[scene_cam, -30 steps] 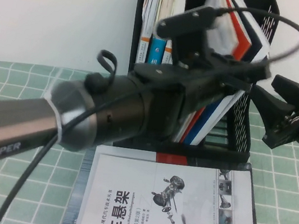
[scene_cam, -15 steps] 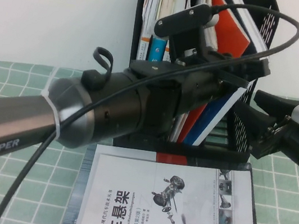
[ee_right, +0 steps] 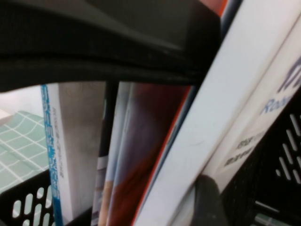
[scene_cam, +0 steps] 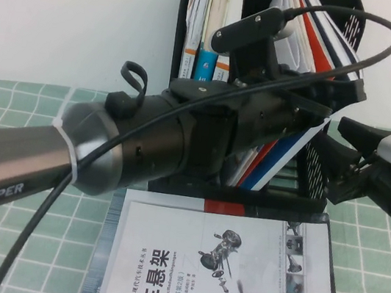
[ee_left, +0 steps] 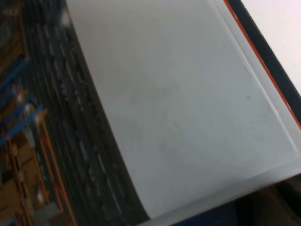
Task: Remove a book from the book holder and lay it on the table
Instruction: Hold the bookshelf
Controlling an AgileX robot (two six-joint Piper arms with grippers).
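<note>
On the near part of the table (scene_cam: 8, 109) lies a white book with a car drawing (scene_cam: 220, 269), just in front of the holder (scene_cam: 318, 173). The left gripper (scene_cam: 304, 97) reaches into the holder's right compartment among leaning books (scene_cam: 309, 38), and I cannot tell if its fingers are spread or pressed. The right gripper (scene_cam: 346, 159) is spread wide, empty, just right of the holder; the book with the suited man I cannot pick out.

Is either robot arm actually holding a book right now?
Cannot be told: left end effector is buried among the holder's leaning books; right end effector beside the holder is open, empty.
</note>
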